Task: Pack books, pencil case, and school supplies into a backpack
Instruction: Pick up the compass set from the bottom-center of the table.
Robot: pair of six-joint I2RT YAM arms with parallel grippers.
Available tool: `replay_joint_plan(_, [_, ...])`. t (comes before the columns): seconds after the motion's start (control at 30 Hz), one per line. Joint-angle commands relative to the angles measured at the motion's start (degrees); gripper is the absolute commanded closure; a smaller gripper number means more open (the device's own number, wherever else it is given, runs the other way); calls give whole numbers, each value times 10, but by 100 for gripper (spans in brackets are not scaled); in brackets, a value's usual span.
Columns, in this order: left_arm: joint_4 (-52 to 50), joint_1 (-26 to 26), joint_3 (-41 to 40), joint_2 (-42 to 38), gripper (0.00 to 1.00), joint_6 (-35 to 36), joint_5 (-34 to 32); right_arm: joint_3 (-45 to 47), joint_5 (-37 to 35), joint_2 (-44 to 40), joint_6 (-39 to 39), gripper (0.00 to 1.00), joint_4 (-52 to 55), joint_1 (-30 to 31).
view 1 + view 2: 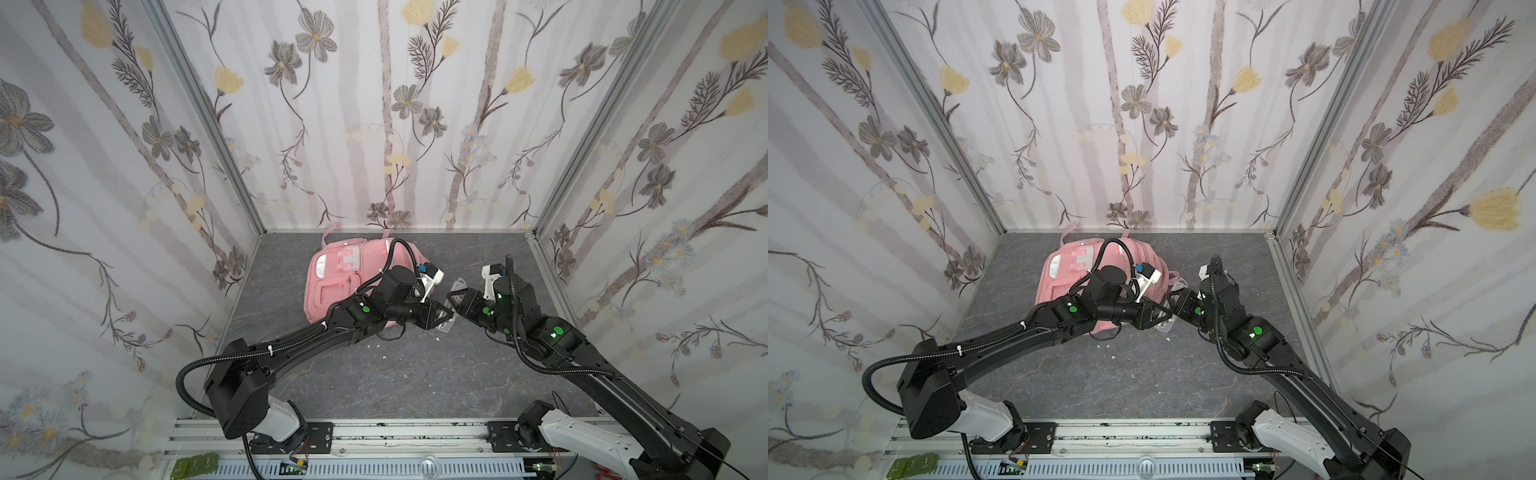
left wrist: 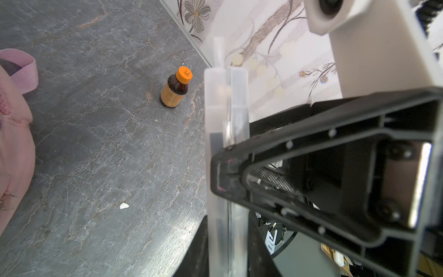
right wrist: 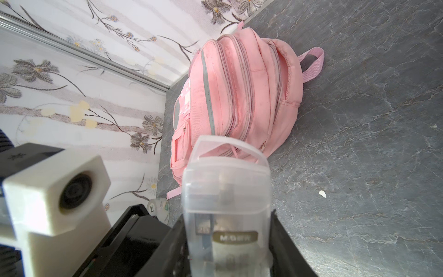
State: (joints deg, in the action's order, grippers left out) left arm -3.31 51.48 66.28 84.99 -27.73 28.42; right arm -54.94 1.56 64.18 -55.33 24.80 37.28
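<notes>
The narrow clear plastic case (image 3: 225, 191) is up beside the big soft pink backpack (image 3: 239, 96), not packed yet. The left tool (image 2: 208, 206) pinches it. It also sits inside the right tool (image 3: 227, 239); I cannot tell if that one squeezes. The clear tape roll (image 3: 159, 208) waits on the grey worktop (image 3: 359, 144).

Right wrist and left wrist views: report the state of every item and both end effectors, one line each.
backpack: lying on the table, pockets in view closed.
clear case: off the table, between both end effectors.
left end effector: shut on the clear case.
right end effector: fingers flank the clear case; grip unclear.
bottle: upright, orange cap on.
tape roll: on the table, partly hidden.
</notes>
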Motion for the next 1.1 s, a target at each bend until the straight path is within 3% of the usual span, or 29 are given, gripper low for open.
replay_joint_plan(0.0, [7, -1, 7, -11, 81, -21, -35, -14, -7, -11, 27, 36, -40, 0])
replay_joint_plan(0.13, [64, -2, 7, -34, 80, -51, -64, -8, -25, -52, 81, 16, -92, -11])
replay_joint_plan(0.23, [118, -3, 12, -47, 79, -70, -55, 21, 6, -98, 105, 5, -173, -35])
replay_joint_plan(0.33, [194, -4, 6, -61, 78, -89, -27, 55, 95, -135, 109, 15, -280, -77])
replay_joint_plan(0.53, [342, -5, -12, -67, 78, -134, 31, 69, 292, -136, 73, 18, -455, -133])
replay_joint_plan(0.67, [408, -8, 2, -48, 78, -173, 90, 32, 411, -91, 44, 19, -492, -136])
replay_joint_plan(0.73, [435, -10, 14, -34, 78, -194, 117, 12, 459, -63, 31, 24, -492, -136])
replay_joint_plan(0.87, [466, -14, 22, -21, 77, -218, 121, -14, 512, -23, -3, 39, -494, -138])
replay_joint_plan(1.07, [480, -31, 17, -17, 78, -230, 116, -10, 522, -11, -36, 45, -529, -147])
